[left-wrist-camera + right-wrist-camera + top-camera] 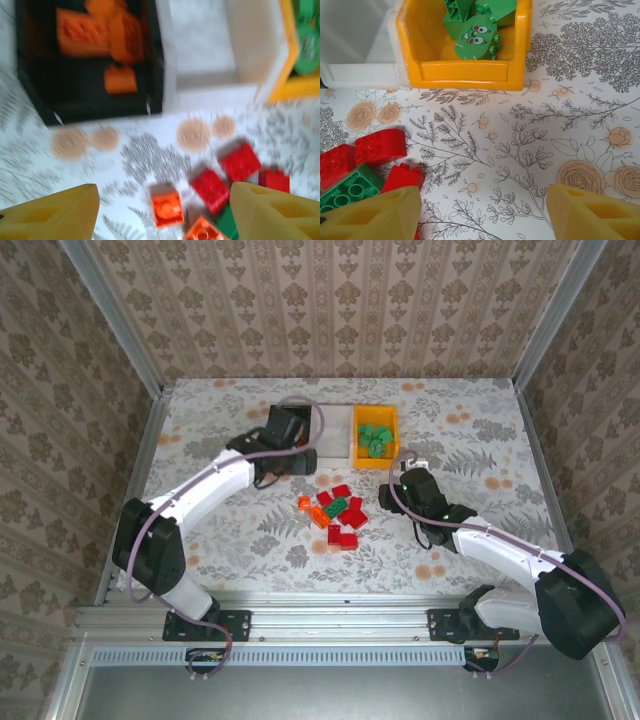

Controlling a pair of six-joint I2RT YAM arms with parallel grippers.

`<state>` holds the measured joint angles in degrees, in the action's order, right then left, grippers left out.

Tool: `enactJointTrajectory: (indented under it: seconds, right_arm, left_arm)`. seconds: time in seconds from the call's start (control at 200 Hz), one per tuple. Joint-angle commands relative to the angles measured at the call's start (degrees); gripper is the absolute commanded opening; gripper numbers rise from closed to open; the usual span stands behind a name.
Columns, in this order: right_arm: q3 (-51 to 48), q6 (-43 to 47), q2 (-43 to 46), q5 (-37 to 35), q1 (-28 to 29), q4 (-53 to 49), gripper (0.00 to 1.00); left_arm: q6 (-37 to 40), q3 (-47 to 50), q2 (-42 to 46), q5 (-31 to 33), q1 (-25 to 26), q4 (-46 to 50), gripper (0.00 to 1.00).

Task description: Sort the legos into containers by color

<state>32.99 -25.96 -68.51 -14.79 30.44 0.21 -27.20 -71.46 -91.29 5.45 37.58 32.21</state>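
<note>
Overhead look at a floral-print table, with a loose pile of legos at its middle: mostly red, some orange, a little green, touching or just beside one another.

Right of the pile, right hand, yellow fingers spread wide apart, only bare table between them.

Left of the pile and a little beyond it, left hand, fingers likewise apart and gripping nothing, with the pile's far bricks in sight between them, blurred.

Beyond the pile, three bins side by side in a row:
- black bin beyond and to the left, holding orange bricks
- white bin straight beyond
- orange-yellow bin beyond and to the right, holding green pieces
</note>
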Motion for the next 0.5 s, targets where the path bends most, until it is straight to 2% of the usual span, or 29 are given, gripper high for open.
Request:
enactJointTrajectory:
  seconds: [0.0, 0.245, 0.495]
  right_arm:
    - [-0.1, -1.2, -0.1, 1.0, 0.3, 0.8, 0.68]
    - [-0.1, -1.3, -0.1, 1.3, 0.3, 0.7, 0.68]
    - [-0.3, -1.3, 0.2, 1.3, 0.3, 0.7, 0.68]
  left_arm:
    - [-5.1, 5.1, -2.0, -1.1, 2.0, -1.7, 0.71]
    - [-8.5, 7.4, -7.1, -0.7, 3.1, -3.5, 0.72]
    - [-8.8, 5.2, -12.3, 0.6, 2.7, -3.8, 0.68]
